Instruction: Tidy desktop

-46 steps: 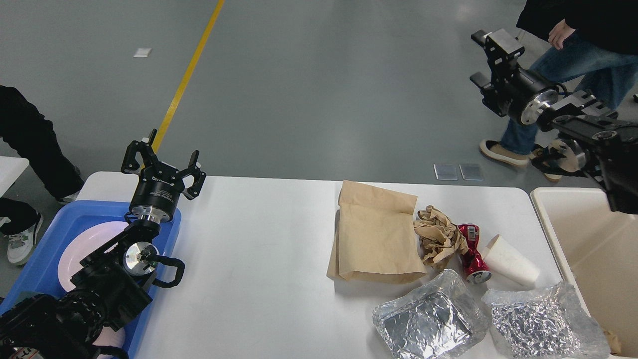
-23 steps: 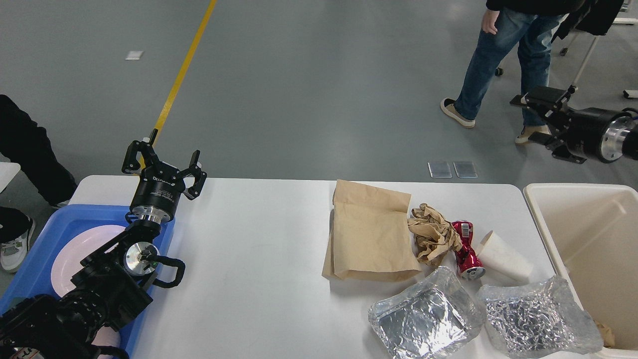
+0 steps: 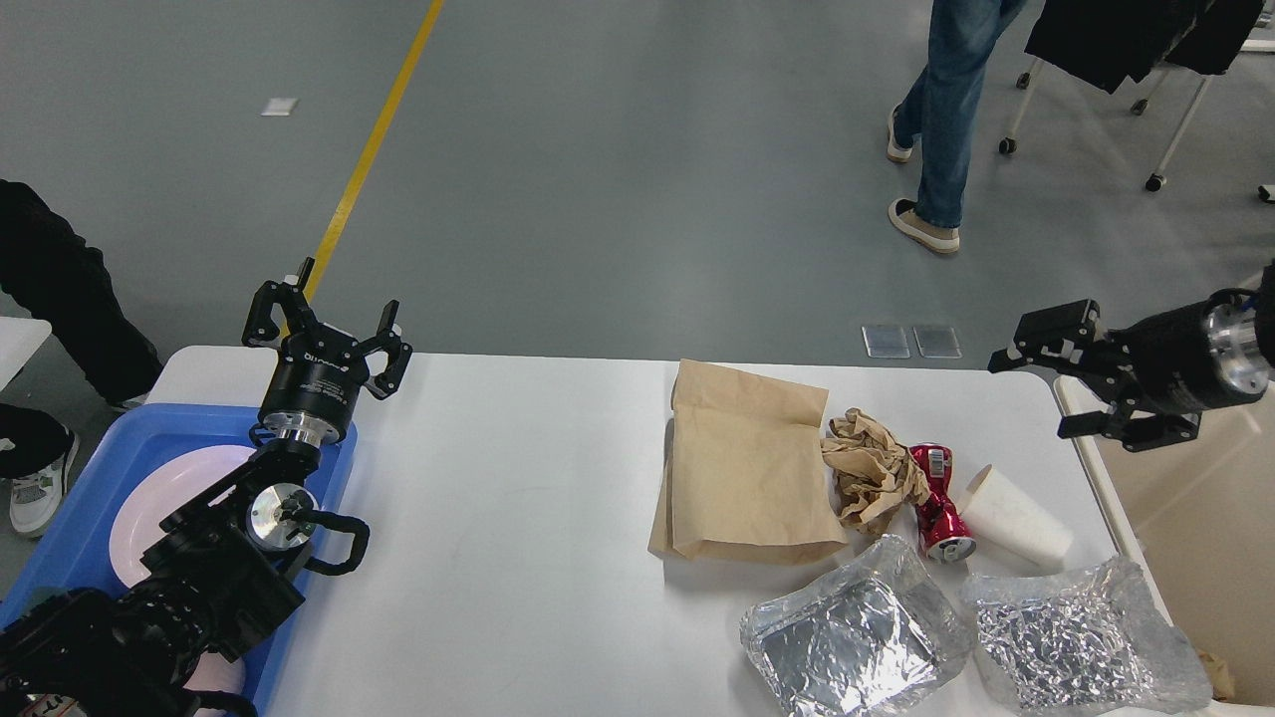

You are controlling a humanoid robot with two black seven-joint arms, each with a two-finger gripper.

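The white desktop [image 3: 508, 518] spans the view. On its right half lie a flat brown paper bag [image 3: 747, 468], crumpled brown paper [image 3: 872, 468], a crushed red can [image 3: 936, 488], a white paper cup [image 3: 1016, 518] on its side, and two foil trays [image 3: 857, 642] [image 3: 1081, 647]. My left gripper [image 3: 324, 324] hangs open and empty above the far left of the desktop, over a blue tray's corner. My right gripper [image 3: 1051, 383] stands open and empty above the desktop's far right corner, up and right of the cup.
A blue tray [image 3: 90, 498] with a pink plate [image 3: 159, 498] sits at the left edge under my left arm. A cream bin [image 3: 1195, 518] stands beside the desktop's right end. One person walks on the grey floor beyond; another stands at the far left.
My right arm has swung down and leftward from high at the right to just above the desktop's far right corner. The walking person moved farther away. My left arm stayed still.
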